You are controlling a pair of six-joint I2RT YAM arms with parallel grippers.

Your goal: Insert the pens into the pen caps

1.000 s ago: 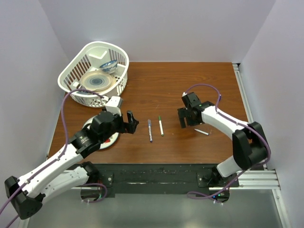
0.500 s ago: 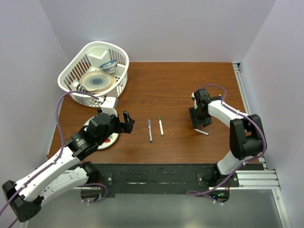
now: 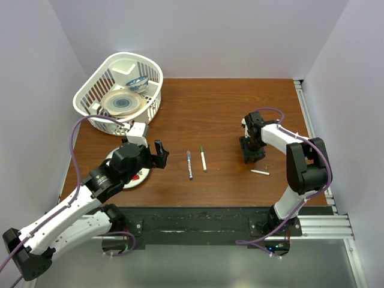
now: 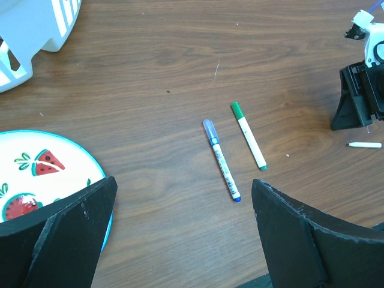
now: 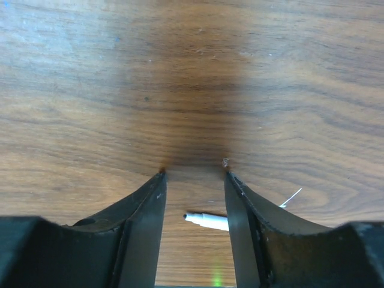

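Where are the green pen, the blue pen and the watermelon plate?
green pen (image 4: 249, 137): left wrist view, middle of barrel.
blue pen (image 4: 222, 160): left wrist view, middle of barrel.
watermelon plate (image 4: 69, 171): left wrist view, bare white face.

Basket behind plate — pens rightward

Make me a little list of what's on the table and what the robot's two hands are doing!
Middle: blue-ended pen and green-ended pen, side by side, not touching
Third pen: lies alone on the wood near the right gripper, untouched
Left gripper: open, empty, beside the watermelon plate
Right gripper: fingertips down on the wood, jaws apart, nothing between them
Basket: far left corner, dishes inside
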